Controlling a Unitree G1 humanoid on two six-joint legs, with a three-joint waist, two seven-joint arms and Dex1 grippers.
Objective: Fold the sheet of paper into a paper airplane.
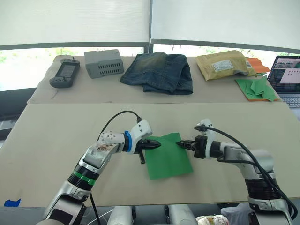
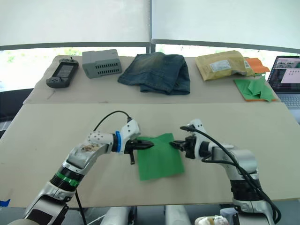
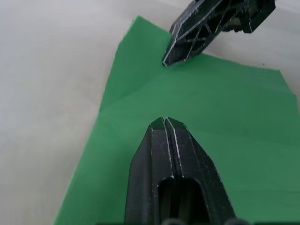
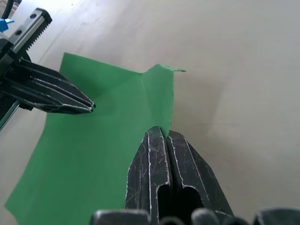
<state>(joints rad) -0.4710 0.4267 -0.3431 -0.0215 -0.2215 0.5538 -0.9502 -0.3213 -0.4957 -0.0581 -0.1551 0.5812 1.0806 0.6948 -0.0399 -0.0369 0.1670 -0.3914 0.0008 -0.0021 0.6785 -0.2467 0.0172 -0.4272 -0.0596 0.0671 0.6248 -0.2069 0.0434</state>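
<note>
Lying flat near the front of the table (image 1: 56, 136), the sheet of paper (image 1: 168, 158), bright green, creased, not yet resembling a paper airplane. Sitting between the 2 grippers, its long axis running roughly away from the robot, slightly skewed.

Reaching in from the sheet's left edge, the left gripper (image 1: 154, 144), fingers pressed together with nothing visibly between them, tips resting over the upper left part of the sheet. Coming in from the opposite side, the right gripper (image 1: 183, 143), fingers closed as well, apparently pinching the upper right edge, where a corner flap is standing up slightly in the right wrist view; cannot confirm the pinch from the head views.

Judging the fold at an early stage. Turning on this: both tips facing each other across the far end of the sheet, right arm nearer the raised corner, left placed to hold the paper down.

Lying well apart at the table's far right, a heap of green papers (image 1: 255, 89).
</note>
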